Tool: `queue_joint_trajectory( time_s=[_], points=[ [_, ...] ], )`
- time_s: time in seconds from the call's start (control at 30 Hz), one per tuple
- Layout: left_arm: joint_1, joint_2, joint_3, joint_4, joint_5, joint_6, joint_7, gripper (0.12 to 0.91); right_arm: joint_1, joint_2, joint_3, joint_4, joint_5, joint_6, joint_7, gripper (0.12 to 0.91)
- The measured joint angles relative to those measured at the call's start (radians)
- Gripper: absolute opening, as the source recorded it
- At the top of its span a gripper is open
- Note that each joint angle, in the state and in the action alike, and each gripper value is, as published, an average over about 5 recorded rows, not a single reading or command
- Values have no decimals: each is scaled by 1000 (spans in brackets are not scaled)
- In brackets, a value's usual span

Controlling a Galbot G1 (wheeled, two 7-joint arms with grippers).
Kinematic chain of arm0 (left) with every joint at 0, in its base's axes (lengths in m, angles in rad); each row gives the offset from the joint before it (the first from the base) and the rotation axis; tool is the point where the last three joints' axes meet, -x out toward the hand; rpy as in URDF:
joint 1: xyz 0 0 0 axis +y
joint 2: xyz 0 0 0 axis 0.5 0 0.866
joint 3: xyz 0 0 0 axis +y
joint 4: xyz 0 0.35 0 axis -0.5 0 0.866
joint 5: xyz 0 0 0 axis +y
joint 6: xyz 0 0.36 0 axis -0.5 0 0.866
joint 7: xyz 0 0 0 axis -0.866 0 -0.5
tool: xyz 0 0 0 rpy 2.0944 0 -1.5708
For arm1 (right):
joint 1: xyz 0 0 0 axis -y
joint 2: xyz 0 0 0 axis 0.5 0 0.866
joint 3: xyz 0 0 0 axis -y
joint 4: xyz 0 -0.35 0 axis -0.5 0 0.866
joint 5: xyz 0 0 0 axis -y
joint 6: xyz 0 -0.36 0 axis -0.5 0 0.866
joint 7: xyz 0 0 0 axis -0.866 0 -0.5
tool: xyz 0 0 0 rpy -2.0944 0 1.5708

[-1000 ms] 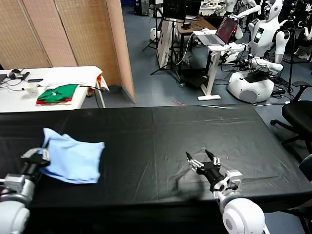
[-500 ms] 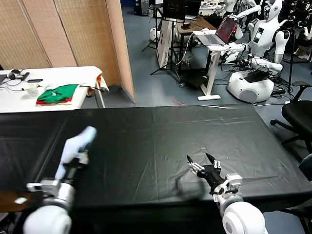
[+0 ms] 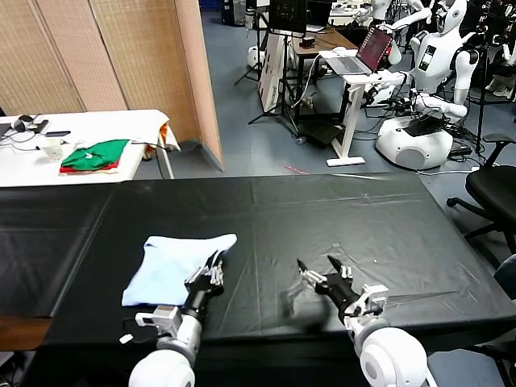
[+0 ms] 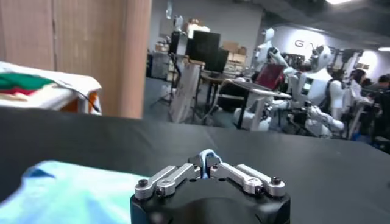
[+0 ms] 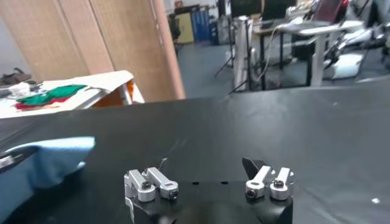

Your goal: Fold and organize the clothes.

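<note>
The pale blue shirt (image 3: 171, 268) lies folded on the black table (image 3: 363, 210), left of centre near the front edge. My left gripper (image 3: 214, 264) sits at the shirt's right edge, its fingertips pinched on a small fold of blue fabric, as the left wrist view shows (image 4: 206, 161). The rest of the shirt (image 4: 61, 190) spreads flat beside that gripper. My right gripper (image 3: 319, 272) rests low over bare table to the right of the shirt, open with nothing between its fingers (image 5: 206, 165). In the right wrist view the shirt (image 5: 46, 159) shows off to one side.
Green and red folded garments (image 3: 95, 155) lie on a white side table at the back left. A wooden screen (image 3: 121, 56) stands behind the table. An office chair (image 3: 493, 189) is at the right. Other robots and desks fill the background.
My left arm has carried the shirt from the table's far left toward the centre and laid it flat. The right gripper has shifted slightly left and stays open.
</note>
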Motion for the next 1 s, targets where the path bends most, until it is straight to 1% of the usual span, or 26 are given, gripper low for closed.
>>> queue_joint_trajectory(
  time_s=[0.03, 0.07, 0.13, 0.17, 0.27, 0.3, 0.37, 0.47, 0.57, 0.77, 0.83, 0.87, 0.97, 1.0],
  points=[
    [3, 3, -2, -5, -6, -5, 8, 362, 9, -1, -7, -4, 24, -13, 5, 907],
    [6, 8, -6, -11, -15, -10, 15, 437, 18, -2, -14, -9, 49, -26, 10, 907],
    [12, 23, -16, -25, -38, -21, 24, 550, 38, -2, -31, -20, 97, -45, 20, 907],
    [15, 33, -23, -31, -48, -29, 26, 626, 47, -2, -41, -26, 116, -50, 23, 907],
    [18, 66, -51, -45, -63, -69, 28, 797, 76, 3, -77, -50, 163, -61, 36, 907],
    [19, 79, -62, -49, -64, -84, 28, 838, 86, 6, -92, -60, 176, -64, 41, 907],
    [24, 106, -84, -53, -64, -108, 28, 888, 106, 15, -124, -83, 192, -69, 50, 907],
    [34, 149, -115, -59, -66, -127, 26, 905, 136, 32, -174, -120, 196, -71, 50, 907],
    [43, 178, -138, -62, -64, -136, 25, 907, 166, 52, -224, -160, 190, -72, 43, 907],
    [58, 191, -155, -65, -48, -143, 25, 907, 230, 97, -293, -244, 178, -76, 28, 892],
    [64, 195, -162, -65, -45, -147, 25, 907, 248, 110, -304, -268, 175, -76, 24, 853],
    [67, 197, -166, -65, -45, -150, 25, 907, 254, 114, -308, -278, 174, -76, 22, 818],
    [73, 205, -180, -66, -47, -157, 25, 907, 266, 122, -314, -295, 168, -75, 17, 656],
    [74, 208, -184, -65, -48, -160, 25, 907, 267, 122, -314, -297, 166, -75, 16, 580]
  ],
)
